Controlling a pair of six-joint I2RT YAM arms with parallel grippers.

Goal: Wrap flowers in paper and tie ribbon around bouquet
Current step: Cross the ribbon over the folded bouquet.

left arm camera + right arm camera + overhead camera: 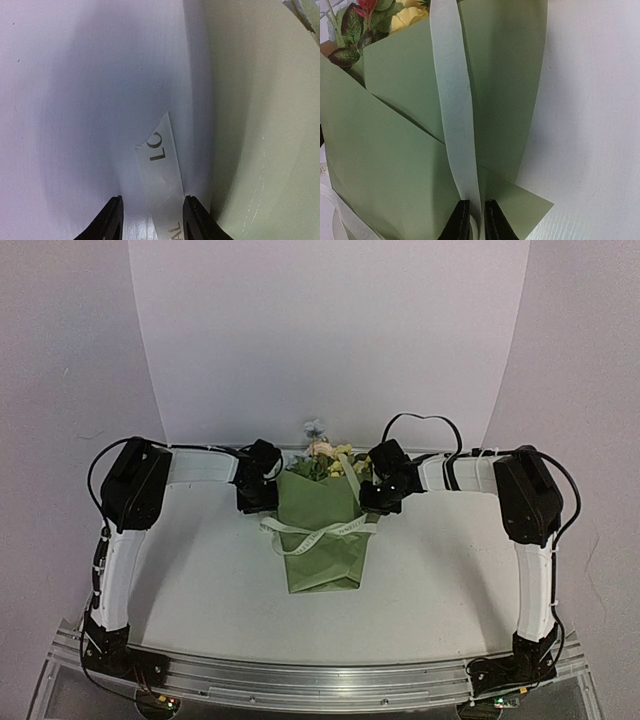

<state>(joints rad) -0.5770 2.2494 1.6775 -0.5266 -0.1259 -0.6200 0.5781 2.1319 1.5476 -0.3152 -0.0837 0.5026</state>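
The bouquet [322,560] is seen lying on the white counter [200,580], midway between the two arms, with its open end turned away from their bases. The paper [395,150] is folded around it in overlapping olive-green flaps. The flowers [326,455] are shown at the bouquet's far end: pale yellow blooms, one pinkish and one grey-blue. In the right wrist view, red and variegated leaves [350,27] are also seen at the bouquet's mouth.

The ribbon [340,528] is laid across the bouquet's middle from side to side, and a loose loop of it is spread toward the bouquet's near end.

The left jaws are held just beside the bouquet's left edge, low over the counter. They stand apart and nothing is gripped. The ribbon's cut end [160,170], printed with dark letters, lies flat on the counter between the two fingers [111,220], and bare counter shows on one side of it. Whether the other finger is touched by the ribbon's edge cannot be told.

The right jaws are held at the bouquet's right side. They are closed on the ribbon, which is pinched between the black fingertips [460,220]. From there it is carried straight over the paper toward the bouquet's flower end.
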